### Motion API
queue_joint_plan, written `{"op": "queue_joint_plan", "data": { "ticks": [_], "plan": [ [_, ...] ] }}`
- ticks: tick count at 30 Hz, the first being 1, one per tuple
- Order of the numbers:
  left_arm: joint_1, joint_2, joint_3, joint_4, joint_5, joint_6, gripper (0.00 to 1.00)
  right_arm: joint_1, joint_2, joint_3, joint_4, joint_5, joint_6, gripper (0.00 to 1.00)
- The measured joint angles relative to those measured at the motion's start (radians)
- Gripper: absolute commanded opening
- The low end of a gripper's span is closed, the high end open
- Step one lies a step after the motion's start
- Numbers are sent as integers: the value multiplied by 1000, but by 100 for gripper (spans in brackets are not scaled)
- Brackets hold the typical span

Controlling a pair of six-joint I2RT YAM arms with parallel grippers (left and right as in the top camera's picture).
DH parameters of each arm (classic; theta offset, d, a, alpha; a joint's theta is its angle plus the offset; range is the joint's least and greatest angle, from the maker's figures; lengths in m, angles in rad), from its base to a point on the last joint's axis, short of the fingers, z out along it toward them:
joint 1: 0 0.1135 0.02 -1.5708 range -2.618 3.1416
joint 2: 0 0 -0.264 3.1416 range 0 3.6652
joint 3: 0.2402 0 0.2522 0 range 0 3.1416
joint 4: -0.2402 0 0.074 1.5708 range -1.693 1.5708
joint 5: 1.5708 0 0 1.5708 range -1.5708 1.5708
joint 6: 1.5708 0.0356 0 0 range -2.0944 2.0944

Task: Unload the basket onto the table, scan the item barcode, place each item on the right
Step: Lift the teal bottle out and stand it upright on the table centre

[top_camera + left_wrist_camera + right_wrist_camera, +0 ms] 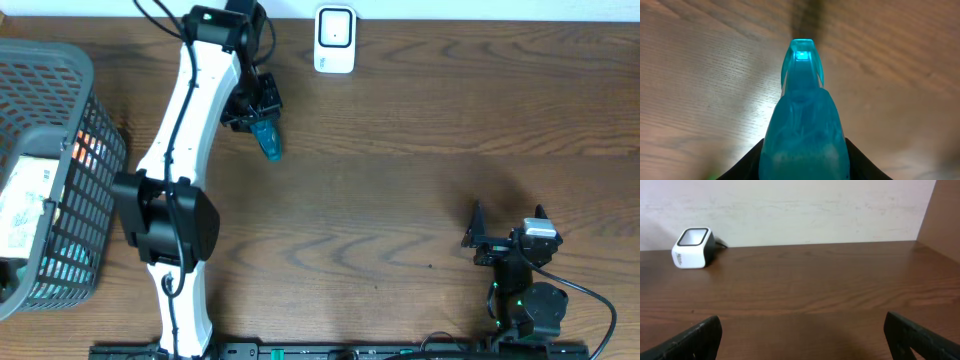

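A teal see-through plastic bottle (268, 141) is held over the wooden worktop (400, 190), pinched by the left end effector (262, 120), near the white barcode scanner (335, 40) at the back edge but not in front of it. At far right the right end effector (509, 222) sits idle, fingers spread wide. A grey basket (97, 165) stands far left. Risk: no barcode shows, so it may face away from the scanner and fail to read; the smooth tapered bottle could also slip
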Motion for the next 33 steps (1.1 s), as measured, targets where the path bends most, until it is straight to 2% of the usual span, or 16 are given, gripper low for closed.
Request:
{"op": "queue_joint_plan", "data": {
  "ticks": [7, 17, 19, 20, 21, 22, 23, 33],
  "plan": [
    [-47, 10, -16, 1, -2, 158, 36, 0, 0, 0, 0, 0, 0, 99],
    [-85, 13, -196, 85, 2, 235, 38, 0, 0, 0, 0, 0, 0, 99],
    [-87, 10, -200, 114, 2, 243, 46, 0, 0, 0, 0, 0, 0, 99],
    [-87, 10, -201, 129, 2, 246, 57, 0, 0, 0, 0, 0, 0, 99],
    [-88, 10, -201, 137, 3, 247, 82, 0, 0, 0, 0, 0, 0, 99],
    [-88, 10, -203, 142, 5, 249, 94, 0, 0, 0, 0, 0, 0, 99],
    [-89, 10, -204, 142, 6, 255, 100, 0, 0, 0, 0, 0, 0, 99],
    [-89, -27, -183, 132, 1, 254, 98, 0, 0, 0, 0, 0, 0, 99]
  ]
}}
